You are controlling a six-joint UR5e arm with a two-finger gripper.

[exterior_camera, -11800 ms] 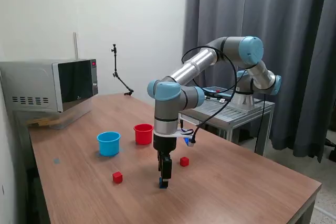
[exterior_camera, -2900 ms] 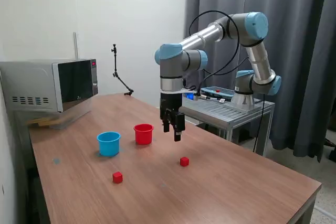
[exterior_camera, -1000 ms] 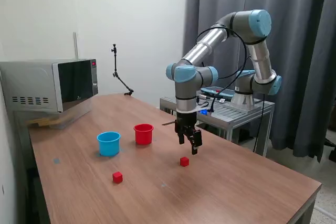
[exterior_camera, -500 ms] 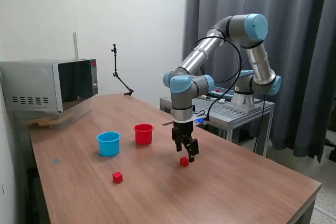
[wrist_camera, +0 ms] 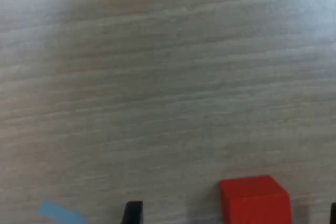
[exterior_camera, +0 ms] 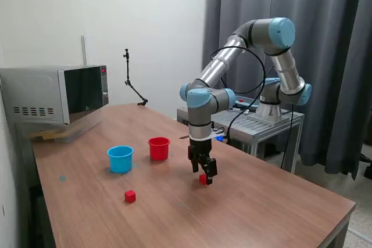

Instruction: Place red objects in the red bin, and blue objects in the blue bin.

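Note:
Low over the table, my gripper point(exterior_camera: 203, 175) stands open around a small red cube point(exterior_camera: 201, 179). In the wrist view that red cube point(wrist_camera: 254, 200) lies on the wood between the two dark fingertips point(wrist_camera: 132, 211) of the gripper point(wrist_camera: 233, 213), closer to one side, and neither finger touches it. A second red cube point(exterior_camera: 130, 196) lies nearer the front, toward the exterior view's left. The red bin point(exterior_camera: 158, 148) and the blue bin point(exterior_camera: 120, 158) stand side by side behind it. No blue cube is in view.
A microwave point(exterior_camera: 55, 94) sits at the table's far corner on the exterior view's left. A thin black stand point(exterior_camera: 132, 82) rises at the back edge. The arm's base is on a metal cart point(exterior_camera: 256, 121) beyond the table. A pale blue mark point(wrist_camera: 62, 212) is on the wood.
The blue cube that the gripper was on at the front is gone from the table. The gripper rose, passed near the cups, then came down around the red cube on the exterior view's right.

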